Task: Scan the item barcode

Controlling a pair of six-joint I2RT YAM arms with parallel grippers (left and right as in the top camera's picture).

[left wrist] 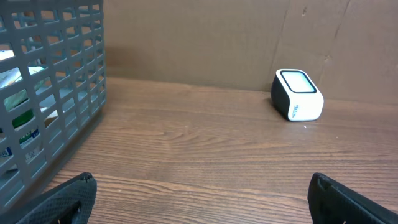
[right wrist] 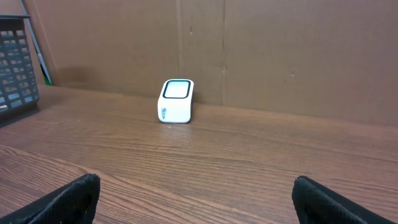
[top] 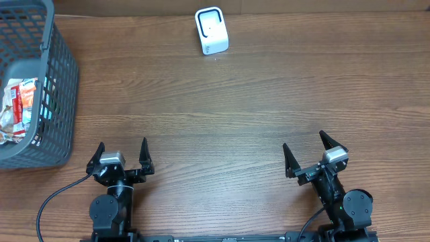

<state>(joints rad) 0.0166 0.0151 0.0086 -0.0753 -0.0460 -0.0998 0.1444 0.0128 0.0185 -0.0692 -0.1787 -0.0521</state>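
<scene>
Basket [top: 64, 74], grey mesh, far left, crinkled packets [top: 17, 107] inside

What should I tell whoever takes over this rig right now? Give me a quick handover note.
Left gripper: jaws open, empty, raised at the front of the table, just right of the grey basket.
Right gripper: jaws open, empty, at the front right.
Things: packaged goods lie inside the basket at the left edge; the white scanner stands alone at the far side.
Done: nothing yet; no item is out of the basket.
Left: pick an item from the basket and present its barcode to the scanner.
</scene>
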